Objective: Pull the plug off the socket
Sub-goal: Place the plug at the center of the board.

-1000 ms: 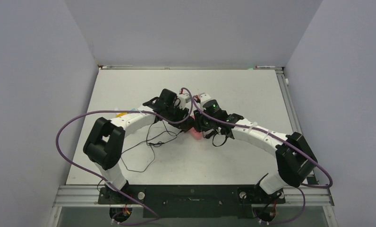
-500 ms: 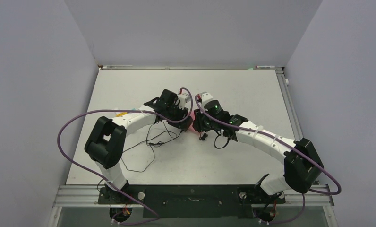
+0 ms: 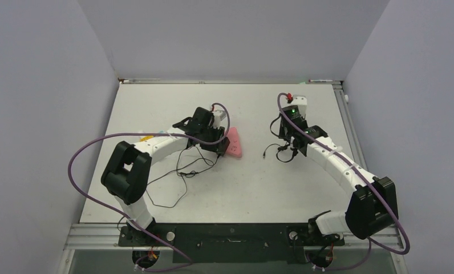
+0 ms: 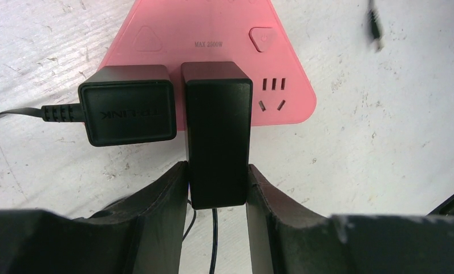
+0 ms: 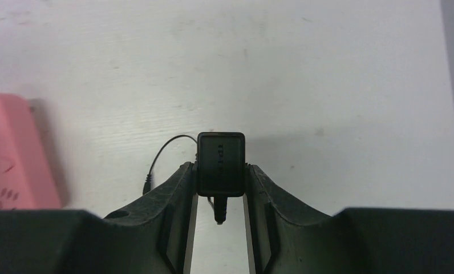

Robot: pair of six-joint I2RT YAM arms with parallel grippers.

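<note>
Seen from above, two robot arms are reaching across a white table (image 3: 270, 188). A pink socket strip (image 4: 213, 28), triangular in outline, is lying flat near the middle of the table, just beside the left arm's wrist. The left gripper (image 4: 216, 171) is clamping its two dark fingers on the sides of a tall black adapter block (image 4: 216, 114), which is sitting in the near edge of the strip. A second black adapter (image 4: 126, 105), with raised lettering on its face, is sitting in the strip directly beside that block, its cord running off to the left. The right gripper (image 5: 220, 171) is closed on a small black plug (image 5: 220, 154), pinching it between both fingers. This plug is out of the strip and well apart from it, over toward the right side of the table, with its thin cable (image 3: 279, 153) curling beneath it. Loose black cords (image 3: 182, 171) are lying on the table beside the left arm.
</note>
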